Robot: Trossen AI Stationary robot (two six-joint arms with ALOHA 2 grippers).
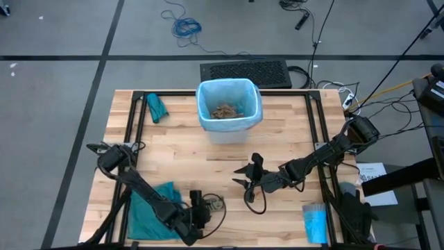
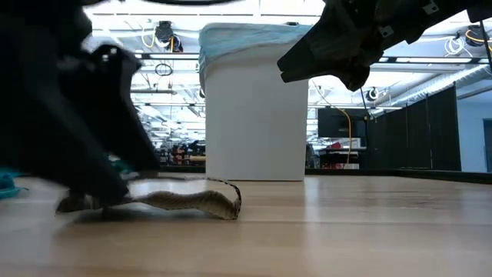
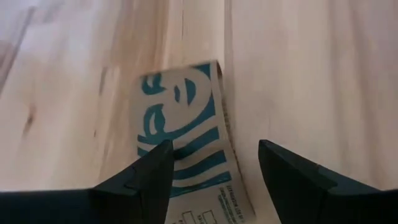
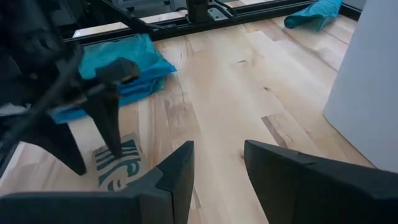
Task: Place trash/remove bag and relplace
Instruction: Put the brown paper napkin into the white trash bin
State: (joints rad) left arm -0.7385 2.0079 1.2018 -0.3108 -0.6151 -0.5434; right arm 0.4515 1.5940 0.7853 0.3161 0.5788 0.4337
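The white bin [image 1: 229, 111] stands at the far middle of the wooden table [image 1: 291, 139], lined with the pale blue bag [image 1: 207, 94], whose edge folds over the rim. Brown crumpled paper scraps [image 1: 225, 110] lie in the bottom of it.

The left gripper [image 1: 205, 204] is low at the near edge, left of centre, its fingers spread apart and straddling a flat paper wrapper [image 3: 180, 134] printed with teal lettering. The wrapper lies on the table; one finger [image 3: 152, 171] seems to rest on it, though the blurred low view makes contact hard to confirm. It is not lifted or clamped.

The right gripper [image 1: 251, 182] hovers above the table just right of the wrapper, near the middle, fingers parted and holding nothing.

A teal-green bag [image 1: 149, 212] lies crumpled at the near left, beside the left arm. A smaller teal bundle [image 1: 156, 107] sits at the far left, left of the bin. A folded light blue packet [image 1: 314, 222] lies at the near right corner.
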